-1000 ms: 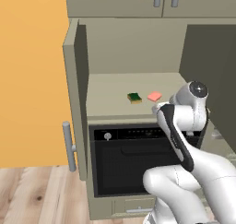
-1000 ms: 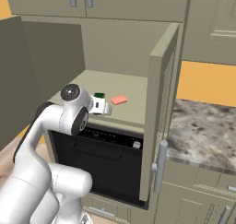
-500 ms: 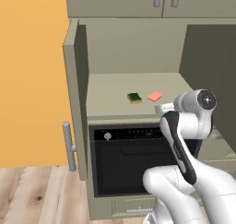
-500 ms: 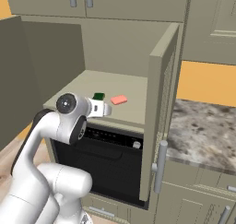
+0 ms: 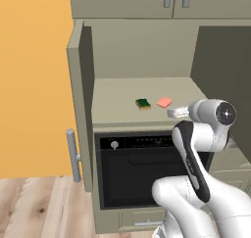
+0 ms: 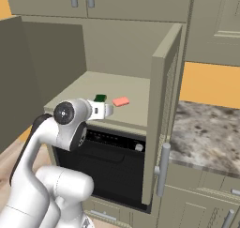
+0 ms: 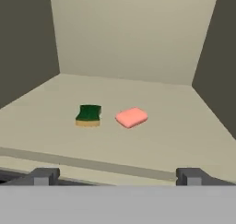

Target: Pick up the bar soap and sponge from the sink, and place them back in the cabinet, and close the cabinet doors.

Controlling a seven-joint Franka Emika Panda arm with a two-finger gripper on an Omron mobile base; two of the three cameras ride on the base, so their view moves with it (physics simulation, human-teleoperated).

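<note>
- So both items are sitting on the beige shelf (image 5: 122, 97) inside the cabinet (image 5: 142, 51) now, above the black oven front (image 5: 142, 171). Nothing left to carry as far as I can tell, which would be why the arm is empty.
- The sponge (image 5: 143, 103) is on the left, the bar soap (image 5: 165, 102) just beside it on the right, a small gap between them, not touching. Both lie flat, near the middle of the shelf and a bit toward its front edge.
- Sponge has its dark green face up with the yellow layer showing on the near side. From the hand view its long axis runs roughly left-right (image 7: 88, 115).
- The soap (image 7: 132, 117) lies skewed, long axis running from near-left to far-right, the far end pointing toward the back right corner.
- The gripper (image 7: 115, 174) is spread wide with nothing between the fingers, hovering just outside the shelf's front edge and looking straight in.
- Both cabinet doors are wide open: left door (image 5: 81, 105), right door (image 6: 164, 114). My guess is closing those is what's left, probably grabbing a steel bar handle (image 6: 161, 171).
</note>
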